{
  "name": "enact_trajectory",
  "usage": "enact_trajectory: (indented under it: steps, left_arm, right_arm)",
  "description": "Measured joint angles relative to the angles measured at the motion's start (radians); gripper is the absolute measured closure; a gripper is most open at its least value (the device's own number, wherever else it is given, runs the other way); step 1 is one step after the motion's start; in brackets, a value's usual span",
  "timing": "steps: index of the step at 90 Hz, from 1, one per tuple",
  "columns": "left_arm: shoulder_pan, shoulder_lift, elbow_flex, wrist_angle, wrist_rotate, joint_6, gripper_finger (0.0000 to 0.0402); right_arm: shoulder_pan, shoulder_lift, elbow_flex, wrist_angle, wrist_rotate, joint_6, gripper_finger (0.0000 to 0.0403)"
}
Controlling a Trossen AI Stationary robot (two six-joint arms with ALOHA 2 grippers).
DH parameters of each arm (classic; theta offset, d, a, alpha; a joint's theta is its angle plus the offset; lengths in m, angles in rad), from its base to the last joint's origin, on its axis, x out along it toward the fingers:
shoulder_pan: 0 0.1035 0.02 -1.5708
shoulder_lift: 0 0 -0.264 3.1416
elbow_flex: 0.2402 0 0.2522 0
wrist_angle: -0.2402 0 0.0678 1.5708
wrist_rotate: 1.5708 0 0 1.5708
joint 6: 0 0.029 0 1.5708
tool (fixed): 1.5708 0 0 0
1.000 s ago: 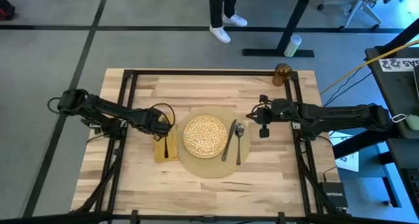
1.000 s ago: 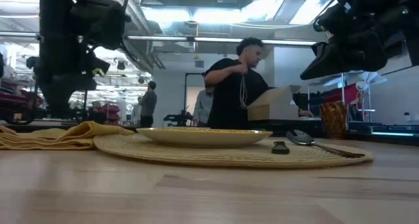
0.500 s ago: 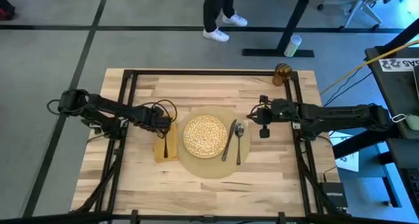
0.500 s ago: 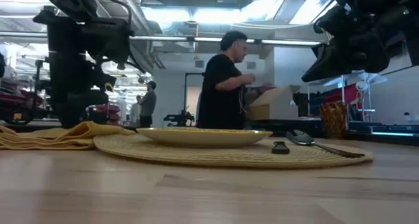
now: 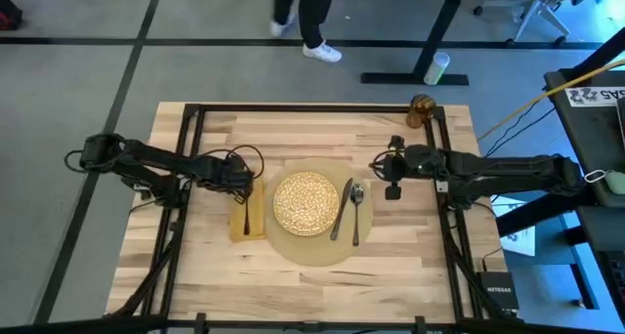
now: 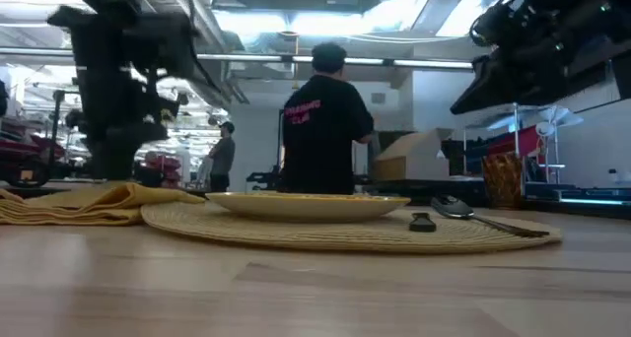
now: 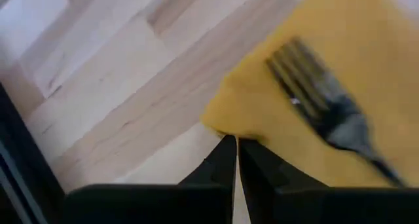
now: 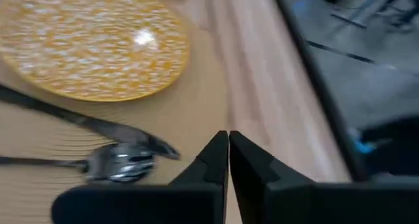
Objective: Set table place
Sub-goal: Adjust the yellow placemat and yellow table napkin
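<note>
A round tan placemat (image 5: 314,238) lies mid-table with a yellow-speckled plate (image 5: 306,203) on it. A knife (image 5: 342,208) and a spoon (image 5: 356,213) lie on the mat right of the plate. Left of the mat lies a mustard napkin (image 5: 239,227) with a fork (image 7: 327,106) on top. My left gripper (image 7: 234,145) is shut, fingers pointing down at the napkin's far end. My right gripper (image 8: 228,142) is shut and hovers above the table right of the mat. An amber glass (image 5: 422,109) stands at the far right. My left gripper's shut fingertips stand at the napkin's far corner (image 7: 219,127), coming from above. I cannot tell whether they touch it. The napkin lies flat on the table.
Black rails (image 5: 293,107) frame the wooden tabletop (image 5: 195,266). Bare wood lies near the front edge and between the mat and the glass. A person (image 6: 320,120) stands in the room beyond the far edge.
My left gripper has shifted a little toward the table's far edge, from over the napkin to its far end. The napkin and fork have stayed in place. The person behind the table has walked toward the left.
</note>
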Motion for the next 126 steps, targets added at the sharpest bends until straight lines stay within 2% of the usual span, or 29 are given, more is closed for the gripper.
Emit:
enact_trajectory:
  steps: [18, 24, 29, 37, 43, 63, 81, 99, 112, 126]
  left_arm:
    - [-0.052, -0.139, 0.0, 0.0, -0.008, -0.028, 0.0402]
    - [-0.079, -0.176, 0.0, 0.002, -0.01, -0.015, 0.0402]
    - [-0.1, -0.204, 0.0, 0.003, -0.01, -0.007, 0.0402]
    - [-0.133, -0.234, 0.001, 0.005, -0.011, -0.019, 0.0402]
    - [-0.155, -0.244, 0.001, 0.005, -0.024, -0.031, 0.0402]
    - [-0.193, -0.245, 0.001, 0.011, -0.041, -0.041, 0.0402]
    - [-0.195, -0.245, 0.001, 0.012, -0.047, -0.038, 0.0402]
    - [-0.195, -0.245, 0.001, 0.012, -0.048, -0.037, 0.0402]
    - [-0.195, -0.245, 0.001, 0.012, -0.048, -0.037, 0.0402]
    - [-0.195, -0.245, 0.001, 0.011, -0.047, -0.04, 0.0402]
  right_arm:
    - [-0.037, 0.0, 0.119, -0.152, 0.041, -0.063, 0.0381]
    - [-0.065, 0.0, 0.134, -0.197, 0.014, -0.078, 0.0372]
    - [-0.088, 0.0, 0.133, -0.212, -0.054, -0.083, 0.0368]
    - [-0.114, 0.01, 0.109, -0.186, -0.183, -0.052, 0.0372]
    - [-0.109, 0.036, 0.078, -0.184, -0.24, -0.028, 0.0386]
    - [-0.031, 0.152, -0.039, -0.107, -0.317, 0.056, 0.0402]
    - [0.055, 0.255, -0.095, 0.074, -0.402, 0.165, 0.0402]
    - [0.122, 0.386, -0.115, 0.141, -0.407, 0.23, 0.0402]
    - [0.127, 0.459, -0.114, 0.194, -0.416, 0.241, 0.0403]
    - [0.127, 0.49, -0.114, 0.16, -0.42, 0.243, 0.0403]
